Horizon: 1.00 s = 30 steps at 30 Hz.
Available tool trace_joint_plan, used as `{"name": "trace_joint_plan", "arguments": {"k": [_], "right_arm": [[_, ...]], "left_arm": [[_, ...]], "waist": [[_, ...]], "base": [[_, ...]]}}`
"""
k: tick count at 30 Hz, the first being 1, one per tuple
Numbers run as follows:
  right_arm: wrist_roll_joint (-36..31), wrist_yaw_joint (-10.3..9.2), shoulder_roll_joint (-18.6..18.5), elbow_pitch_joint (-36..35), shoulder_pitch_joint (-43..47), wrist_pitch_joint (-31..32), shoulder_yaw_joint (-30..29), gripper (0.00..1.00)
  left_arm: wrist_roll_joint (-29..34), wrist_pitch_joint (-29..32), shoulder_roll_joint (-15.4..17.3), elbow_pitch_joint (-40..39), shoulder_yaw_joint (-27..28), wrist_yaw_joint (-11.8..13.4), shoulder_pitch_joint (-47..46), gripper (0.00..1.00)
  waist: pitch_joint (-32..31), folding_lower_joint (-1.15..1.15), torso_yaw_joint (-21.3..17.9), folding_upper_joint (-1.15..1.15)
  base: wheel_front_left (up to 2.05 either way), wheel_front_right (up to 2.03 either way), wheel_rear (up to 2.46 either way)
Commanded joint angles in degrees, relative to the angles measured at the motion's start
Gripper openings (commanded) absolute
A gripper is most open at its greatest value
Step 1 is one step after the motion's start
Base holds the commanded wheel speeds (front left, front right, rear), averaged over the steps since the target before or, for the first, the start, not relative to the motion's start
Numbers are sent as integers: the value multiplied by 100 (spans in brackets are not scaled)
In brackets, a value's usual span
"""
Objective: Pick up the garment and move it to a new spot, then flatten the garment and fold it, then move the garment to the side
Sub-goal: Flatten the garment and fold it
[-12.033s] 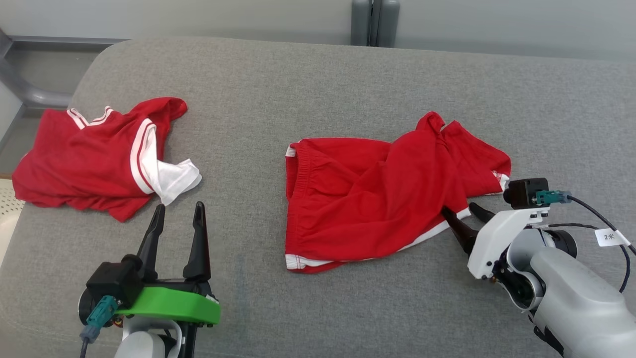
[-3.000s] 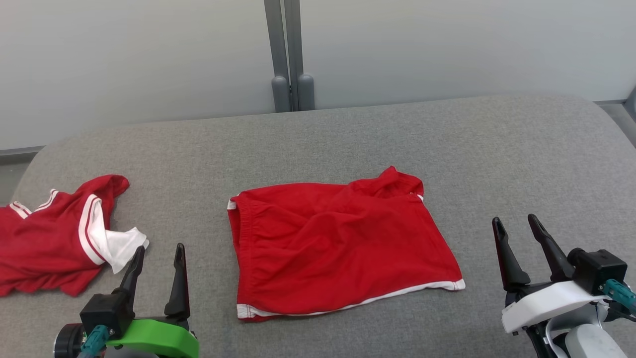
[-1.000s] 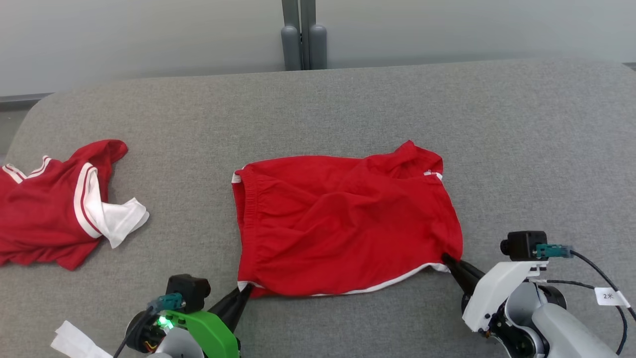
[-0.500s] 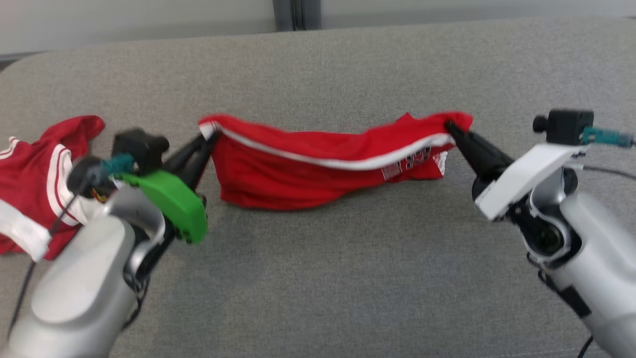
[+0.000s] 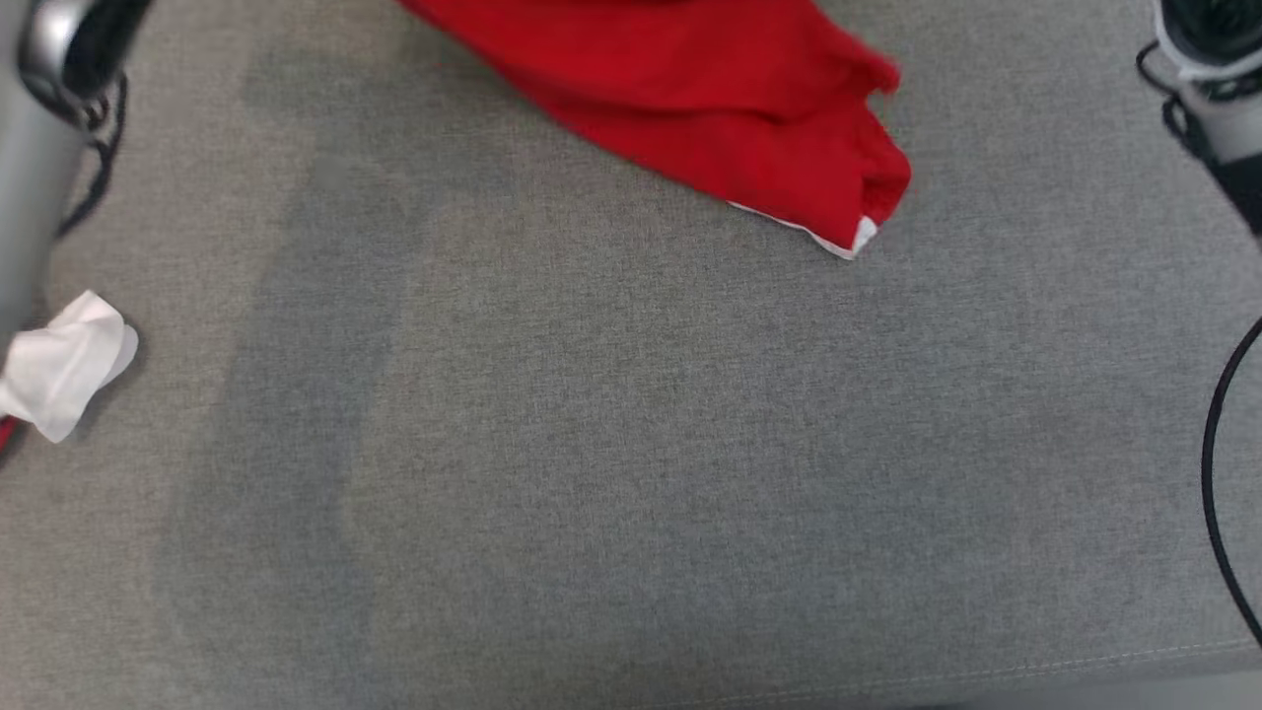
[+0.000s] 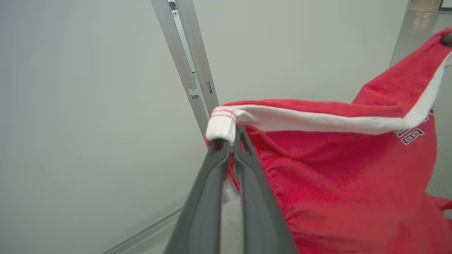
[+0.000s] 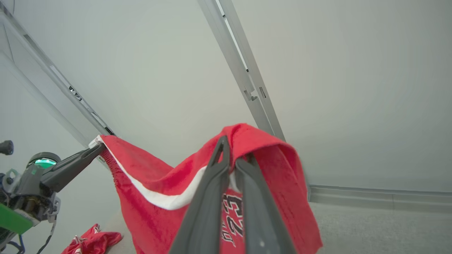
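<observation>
Garment (image 5: 710, 99) held aloft.
Left pincer (image 6: 231, 135) and right pincer (image 7: 231, 151), the left closed on its white hem (image 6: 317, 121), the right on red fabric, held it stretched lengthwise between them.

The garment (image 6: 328, 183) is bright red with a white hem band and black, white-edged numerals. The surface (image 5: 631, 444) is plain mid-grey weave. The left hand (image 6: 230, 141) and right hand (image 7: 231, 155) are dark grey; the left's mount (image 7: 10, 220) is green.

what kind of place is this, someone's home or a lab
Most likely a lab or test room, not a home: plain pale partition walls joined by a grey metal post, and a broad grey fabric-covered pad serving as workbench for the red shorts with white trim.
</observation>
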Motion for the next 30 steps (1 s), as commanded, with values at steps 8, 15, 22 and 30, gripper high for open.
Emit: {"name": "trace_joint_plan", "arguments": {"k": [8,15,22,30], "right_arm": [[139,3,-31,503,-1701,-490,199,0],[334,3,-133,600,-2486,-875,415,0],[304,3,-255,679,-2031,-1006,1139,0],[555,3,-882,169,-603,-1055,2225,0]], "left_arm": [[-509,-485,-114,886,-203,14,-1642,0],[-821,-716,-168,1412,-616,14,-2332,0],[-1156,-890,13,1485,-1347,14,-1839,0],[-1792,-893,579,862,-2318,14,-366,0]], "waist": [[490,-1,-217,0],[444,-1,-229,0],[225,-1,-316,0],[-478,-1,-401,0]], "base": [[0,0,0],[0,0,0],[0,0,0],[0,0,0]]}}
